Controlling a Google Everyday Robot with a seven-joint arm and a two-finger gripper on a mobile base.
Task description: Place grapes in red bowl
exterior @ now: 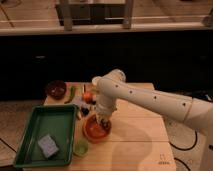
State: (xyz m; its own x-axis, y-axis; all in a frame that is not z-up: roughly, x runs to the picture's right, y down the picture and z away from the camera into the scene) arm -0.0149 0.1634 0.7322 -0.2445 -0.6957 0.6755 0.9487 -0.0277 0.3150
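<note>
The red bowl point(95, 131) stands on the wooden table point(140, 145), just right of the green tray. My white arm comes in from the right and bends down over the bowl. The gripper point(103, 120) hangs above the bowl's far rim, not inside it. The grapes are hidden; I cannot make them out at the gripper or in the bowl. A small dark lump point(87, 111) lies just left of the arm, and I cannot tell what it is.
A green tray point(30, 140) holding a grey-blue sponge point(48, 146) fills the table's left side. A light-green cup point(81, 147) sits by the tray's right corner. At the back are a dark maroon bowl point(56, 89), a green vegetable point(72, 93) and an orange fruit point(88, 96).
</note>
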